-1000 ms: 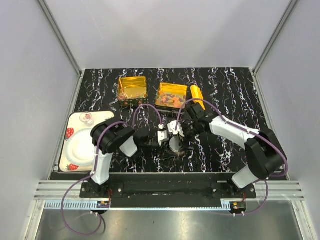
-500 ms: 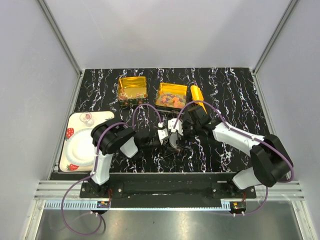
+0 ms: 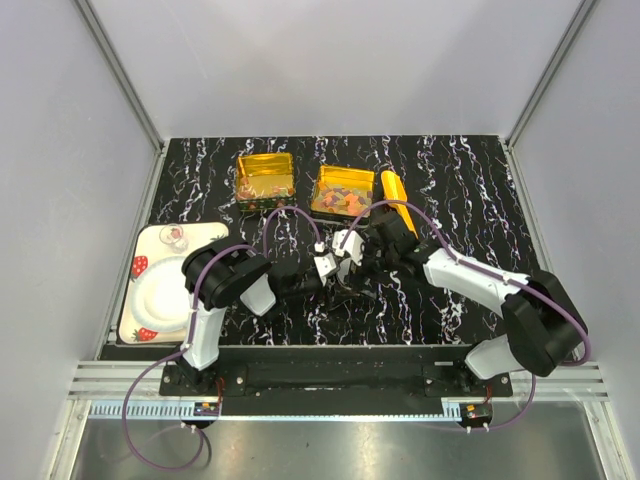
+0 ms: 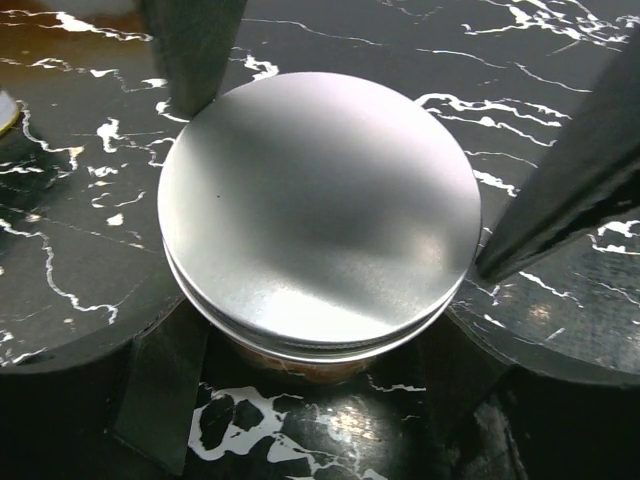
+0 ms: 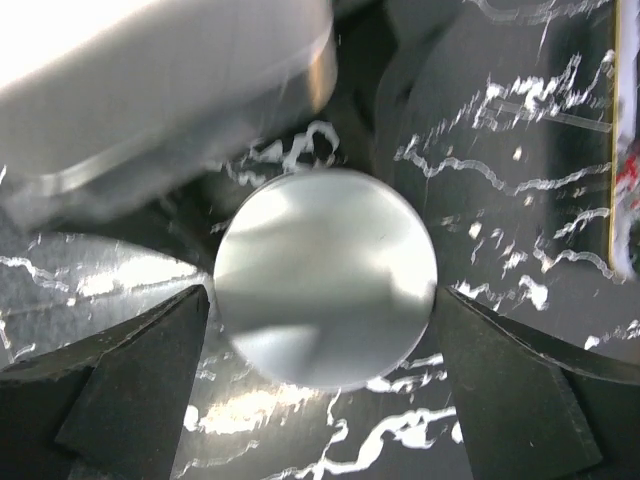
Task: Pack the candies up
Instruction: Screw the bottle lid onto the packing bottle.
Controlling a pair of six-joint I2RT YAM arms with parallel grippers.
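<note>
Left gripper [image 4: 340, 190] was clamped on the silver-lidded jar [image 4: 310, 250] at table centre, fingers against opposite sides. Right gripper [image 5: 322, 292] straddled the same lid; contact or clearance could not be told. Candies [image 3: 341, 201] lay in the right gold tin [image 3: 350, 173] and left gold tin [image 3: 265, 162], behind the jar.

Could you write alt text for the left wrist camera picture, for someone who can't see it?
A round, shiny silver lid on a short jar with something orange inside fills the frame, seen from above. Two dark fingers of the left gripper meet its rim on opposite sides, apparently holding it on a black, white-veined marble table.
</note>
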